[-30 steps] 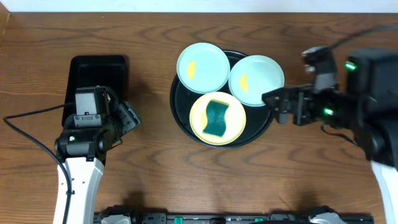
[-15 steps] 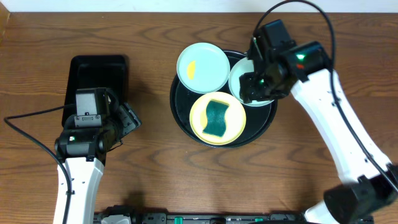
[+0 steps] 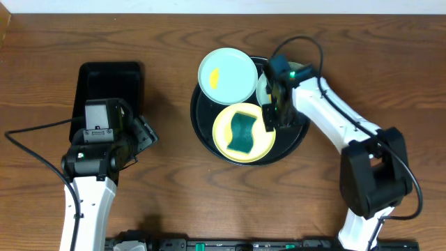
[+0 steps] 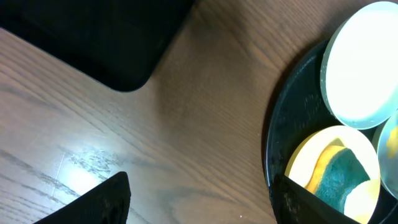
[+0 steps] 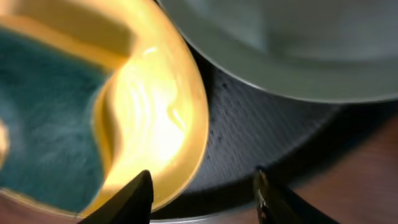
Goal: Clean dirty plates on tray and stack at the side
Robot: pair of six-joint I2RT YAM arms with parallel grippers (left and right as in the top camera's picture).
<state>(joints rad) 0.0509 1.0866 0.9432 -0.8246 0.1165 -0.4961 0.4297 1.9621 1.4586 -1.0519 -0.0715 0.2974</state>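
Right gripper (image 5: pixel 202 199), half open, hangs low over the black tray (image 3: pixel 202 117), the yellow plate (image 5: pixel 155 106) just below one fingertip (image 5: pixel 134 205). Light, rigid and glossy, likely slippery, the plate is best pinched at its rim.

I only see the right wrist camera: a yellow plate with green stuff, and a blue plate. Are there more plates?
Observer: Yes, a second blue plate sits at the tray's back left, with a yellow smear on it.
Kid: What is the green stuff?
Observer: From overhead it is a wavy-edged sponge lying in the middle of the yellow plate.
Kid: Where is the other arm?
Observer: The left gripper hangs over bare table to the left of the tray, jaws open and empty.
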